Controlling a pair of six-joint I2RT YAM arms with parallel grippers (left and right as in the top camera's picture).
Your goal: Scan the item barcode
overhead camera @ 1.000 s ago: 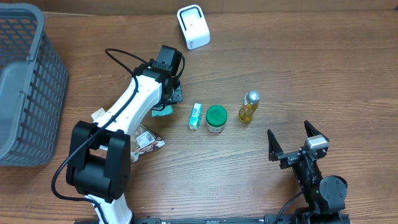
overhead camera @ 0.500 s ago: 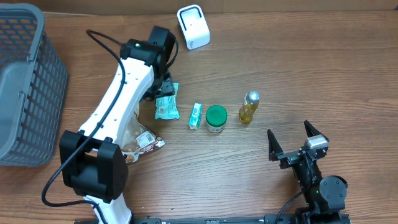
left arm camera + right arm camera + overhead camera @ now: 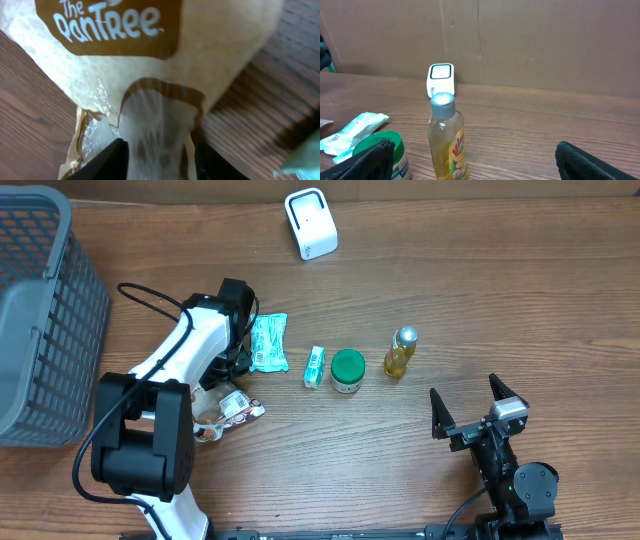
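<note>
— Two grippers, operator: how did yours stand at the near edge?

— Your right gripper sat nearest you, jaws spread wide and holding nothing, over the wooden table. Your left gripper pointed down at the "The Pantree" snack bag, with one finger on each side of the bag's clear strip. Whether it pinched the film or merely straddled it, I could not tell.

— And the goods beyond?

— The snack bag lay left of centre, partly under your left arm. Past it a row ran left to right. First came a teal packet just beside that arm, then a small green-and-white box. A green-lidded jar sat just beside the box, and a yellow bottle with a silver cap stood upright at the end.

— The scanner?

— The white scanner stood at the far edge, well apart from the snack bag. The grey basket filled the far left side.
</note>
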